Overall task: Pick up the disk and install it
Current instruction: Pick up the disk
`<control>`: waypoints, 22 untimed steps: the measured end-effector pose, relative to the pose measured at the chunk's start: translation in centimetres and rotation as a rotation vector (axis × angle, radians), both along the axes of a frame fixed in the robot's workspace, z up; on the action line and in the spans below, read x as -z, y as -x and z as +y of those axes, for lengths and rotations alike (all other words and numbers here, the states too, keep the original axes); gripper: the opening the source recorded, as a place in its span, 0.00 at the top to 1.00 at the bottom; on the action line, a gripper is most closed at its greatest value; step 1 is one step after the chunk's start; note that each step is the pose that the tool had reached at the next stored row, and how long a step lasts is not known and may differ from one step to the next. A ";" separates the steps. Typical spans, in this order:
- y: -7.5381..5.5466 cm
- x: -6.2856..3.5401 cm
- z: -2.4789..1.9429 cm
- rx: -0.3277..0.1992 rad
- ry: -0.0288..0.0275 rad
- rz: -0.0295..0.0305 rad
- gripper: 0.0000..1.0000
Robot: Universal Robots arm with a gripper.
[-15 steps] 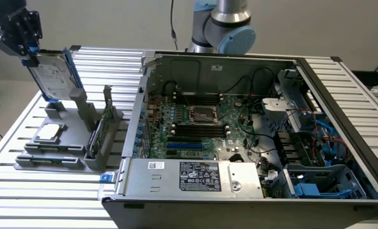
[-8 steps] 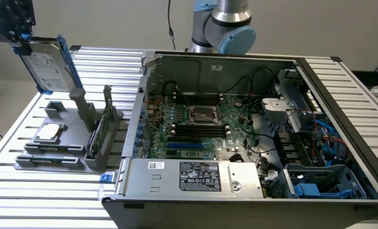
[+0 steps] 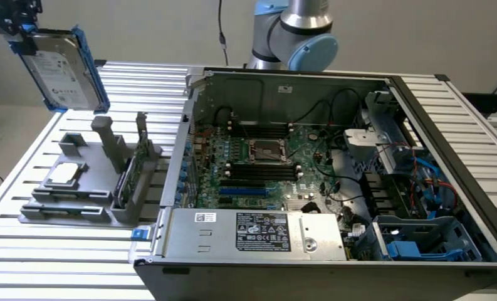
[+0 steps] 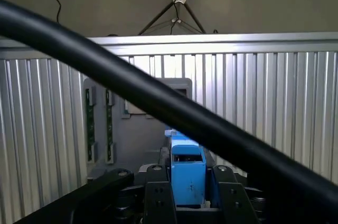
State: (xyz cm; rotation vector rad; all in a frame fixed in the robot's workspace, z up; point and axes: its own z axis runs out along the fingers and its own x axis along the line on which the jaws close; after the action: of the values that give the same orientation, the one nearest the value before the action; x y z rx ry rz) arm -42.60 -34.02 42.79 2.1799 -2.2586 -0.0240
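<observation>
The disk [image 3: 62, 63] hangs in the air at the exterior view's far left, tilted nearly upright, my jaws clamped on its blue rail [image 4: 187, 174]. Below it a grey holder [image 3: 73, 213] stands on the tabletop [image 3: 64, 269]. The open computer case [image 3: 248, 94] lies to the right.

Ribbed aluminium worktop [image 3: 56, 263], slats running across frame. Open PC case [image 3: 315, 188] on its side, centre to right, sitting directly on slats. Grey holder fixture [image 3: 81, 210] at left, just beside case. Small silver drive [image 3: 65, 174] flat in fixture, green card [image 3: 125, 182] upright in slot.
</observation>
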 end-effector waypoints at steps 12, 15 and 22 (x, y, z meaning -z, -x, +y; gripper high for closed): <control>-4.3 -5.17 -1.49 -0.001 -0.0020 -0.0001 0.67; -5.7 -5.85 -1.86 -0.001 -0.0024 -0.0001 0.67; -8.8 -6.70 -2.75 -0.001 -0.0062 0.0000 0.67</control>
State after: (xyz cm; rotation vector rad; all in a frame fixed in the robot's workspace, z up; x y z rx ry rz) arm -33.75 -36.77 49.49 2.1836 -2.2609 -0.0311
